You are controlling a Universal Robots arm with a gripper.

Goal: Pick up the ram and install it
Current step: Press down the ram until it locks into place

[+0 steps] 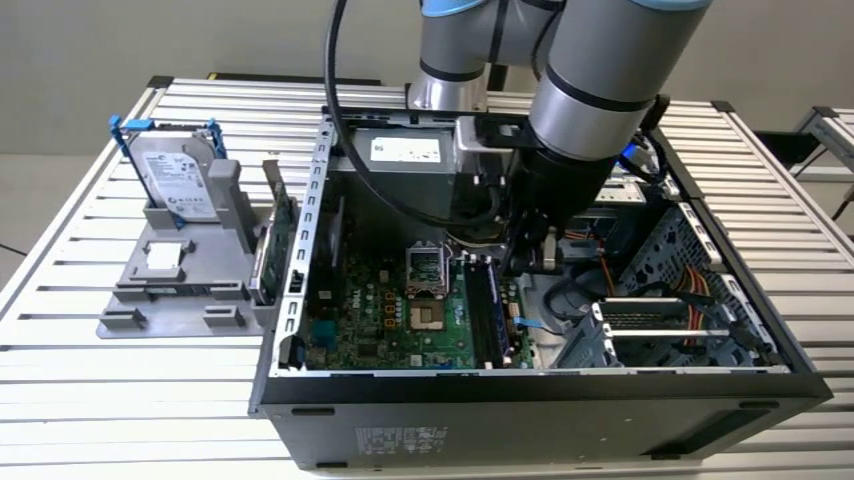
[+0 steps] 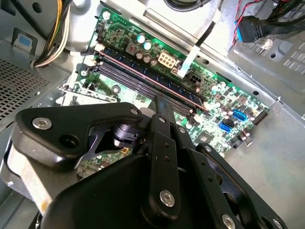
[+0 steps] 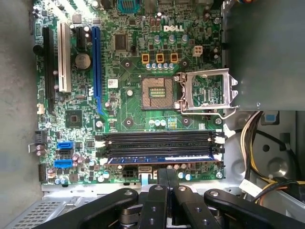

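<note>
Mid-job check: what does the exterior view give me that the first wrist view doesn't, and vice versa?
Exterior view: the hard drive in its grey stand on the slatted table, beside the case. First wrist view: the ram lying along the memory slot nearest the claw. Both: the motherboard and its CPU socket.
</note>
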